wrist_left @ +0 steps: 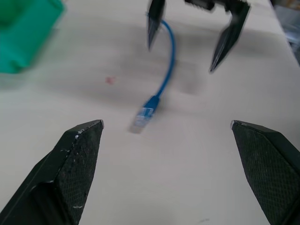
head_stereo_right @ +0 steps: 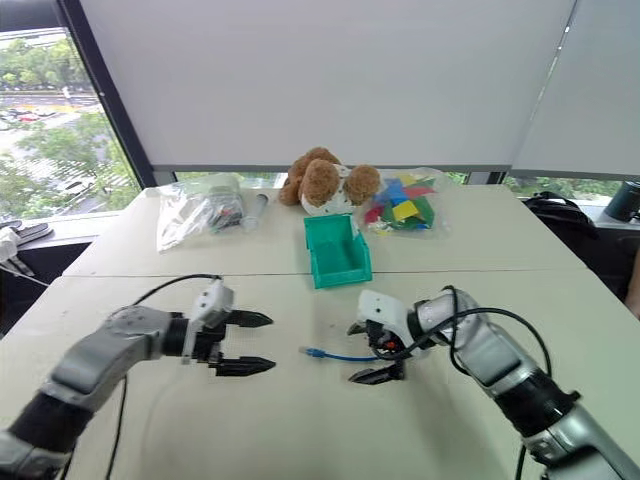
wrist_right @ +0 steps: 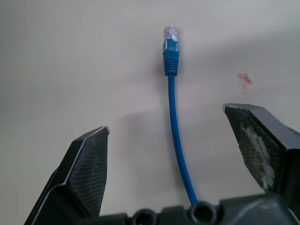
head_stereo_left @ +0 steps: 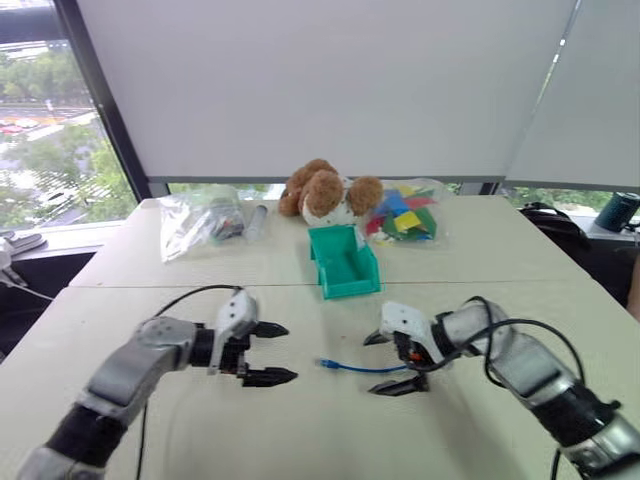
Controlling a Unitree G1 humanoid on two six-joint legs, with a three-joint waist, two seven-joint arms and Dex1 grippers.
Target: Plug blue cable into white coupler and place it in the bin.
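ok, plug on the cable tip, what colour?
Clear plug on a blue boot; best in right wrist view.

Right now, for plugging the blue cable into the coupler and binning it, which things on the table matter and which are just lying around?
Part of the job:
- blue cable, lying on the table between both open grippers
- bin

Just lying about:
- teddy bear
- bag of coloured pieces
- clear bag

I can't make out a white coupler.

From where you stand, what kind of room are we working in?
Probably an office or lab upstairs: pale tables pushed together under tall windows with roller blinds, trees and a street below. On the tables are a teddy bear, the bin, and bagged parts.
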